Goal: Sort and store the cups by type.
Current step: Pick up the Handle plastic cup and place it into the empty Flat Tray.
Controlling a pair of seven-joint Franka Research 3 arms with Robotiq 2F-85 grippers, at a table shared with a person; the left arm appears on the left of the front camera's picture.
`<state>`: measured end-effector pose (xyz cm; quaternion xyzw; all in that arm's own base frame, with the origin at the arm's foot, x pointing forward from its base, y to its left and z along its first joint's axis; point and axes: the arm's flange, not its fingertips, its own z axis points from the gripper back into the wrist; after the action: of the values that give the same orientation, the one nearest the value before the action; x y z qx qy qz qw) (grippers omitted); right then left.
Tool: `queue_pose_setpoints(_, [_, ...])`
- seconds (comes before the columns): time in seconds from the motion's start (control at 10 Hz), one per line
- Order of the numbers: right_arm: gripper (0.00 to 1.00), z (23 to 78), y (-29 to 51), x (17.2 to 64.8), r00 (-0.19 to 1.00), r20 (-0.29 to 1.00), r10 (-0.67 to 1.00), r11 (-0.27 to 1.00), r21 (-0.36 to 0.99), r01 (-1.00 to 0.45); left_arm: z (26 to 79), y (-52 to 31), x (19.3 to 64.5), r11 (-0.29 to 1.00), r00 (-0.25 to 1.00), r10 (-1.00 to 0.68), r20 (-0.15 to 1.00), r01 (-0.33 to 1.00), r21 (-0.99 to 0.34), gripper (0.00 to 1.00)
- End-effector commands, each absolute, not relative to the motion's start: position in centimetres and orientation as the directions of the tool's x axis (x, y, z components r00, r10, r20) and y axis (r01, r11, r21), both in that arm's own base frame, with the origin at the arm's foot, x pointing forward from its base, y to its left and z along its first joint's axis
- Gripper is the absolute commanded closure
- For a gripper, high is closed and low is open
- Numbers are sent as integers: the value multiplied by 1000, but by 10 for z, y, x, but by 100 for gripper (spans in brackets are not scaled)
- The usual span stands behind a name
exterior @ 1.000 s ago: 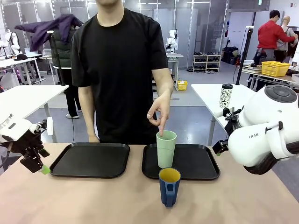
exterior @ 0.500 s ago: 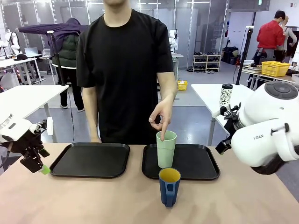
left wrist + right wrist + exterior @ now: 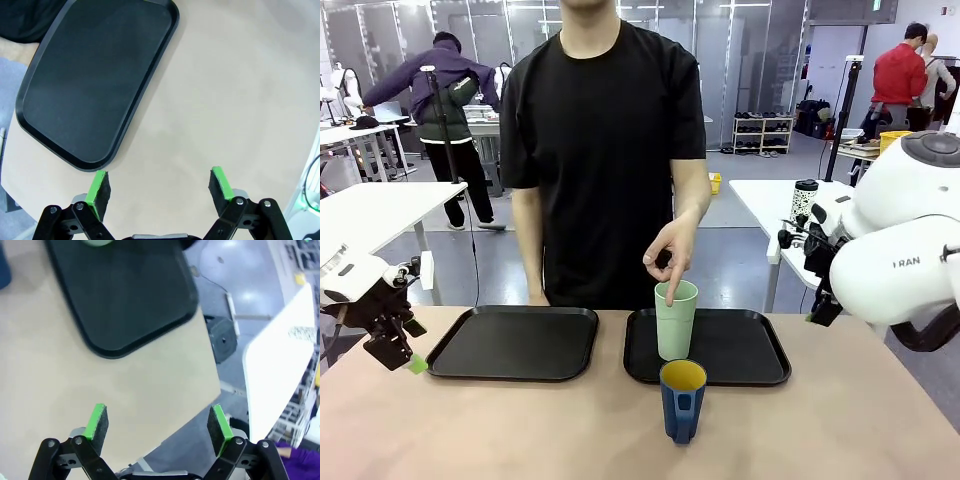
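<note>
Our left gripper (image 3: pixel 159 187) at nine and right gripper (image 3: pixel 159 424) at three gape wide, empty, probably awaiting a cue. At twelve the blue mug (image 3: pixel 682 398) stands on bare table. Just beyond, the mint tumbler (image 3: pixel 676 320) sits on the right tray (image 3: pixel 750 345), a person's hand (image 3: pixel 670 258) pointing into it.

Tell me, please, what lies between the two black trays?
In the front view, only a bare strip of tan table separates the left tray from the right tray.

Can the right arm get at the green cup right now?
Probably not cleanly: the person's hand hangs over the green cup with a finger in its mouth. Its right side looks free, and the right gripper is open.
</note>
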<state>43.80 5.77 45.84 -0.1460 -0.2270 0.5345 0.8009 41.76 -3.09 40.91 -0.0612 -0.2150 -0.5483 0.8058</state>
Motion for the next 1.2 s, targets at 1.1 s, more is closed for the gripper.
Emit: queue_pose_setpoints(1.1, [0,402,58,405,70,106,992,92,-216,-972,407,-32,418,405,319,-859,400,902,150,0])
